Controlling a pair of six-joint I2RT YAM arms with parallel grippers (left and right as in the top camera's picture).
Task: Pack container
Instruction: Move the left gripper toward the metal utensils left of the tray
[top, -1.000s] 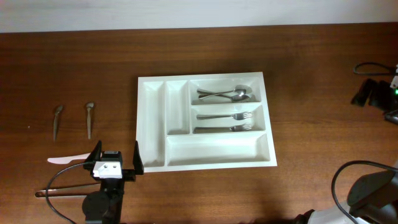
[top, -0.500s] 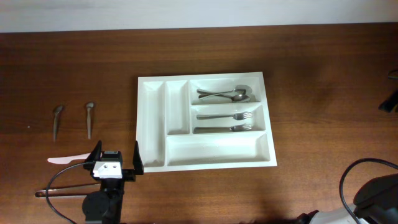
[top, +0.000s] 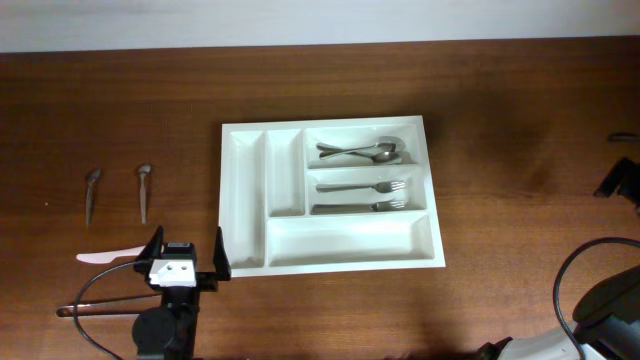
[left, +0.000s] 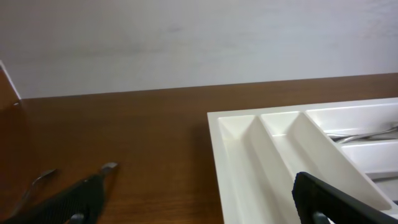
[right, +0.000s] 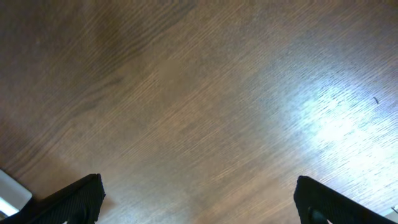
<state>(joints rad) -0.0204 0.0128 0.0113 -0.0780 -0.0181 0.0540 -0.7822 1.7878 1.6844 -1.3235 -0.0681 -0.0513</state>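
The big white plastic tray (top: 340, 264) with five boxes sits in the middle of the brown wooden bench (top: 500, 100). Two shiny metal spoons (top: 375, 152) lie in its top right box. Two metal forks (top: 385, 186) lie in the box just below.

The left pincer (top: 187, 243) is just beside the tray's near left corner. Its black fingers are wide apart and hold nothing. Further left on the bench lie a white plastic knife (top: 105, 257) and two loose metal spoons (top: 92, 192).

The right pincer (right: 198, 183) is far off to the right over bare wood, also wide apart.

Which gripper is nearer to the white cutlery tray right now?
Left. The left gripper sits at the cutlery tray's front-left corner; the right gripper hangs over tabletop far off to its right.
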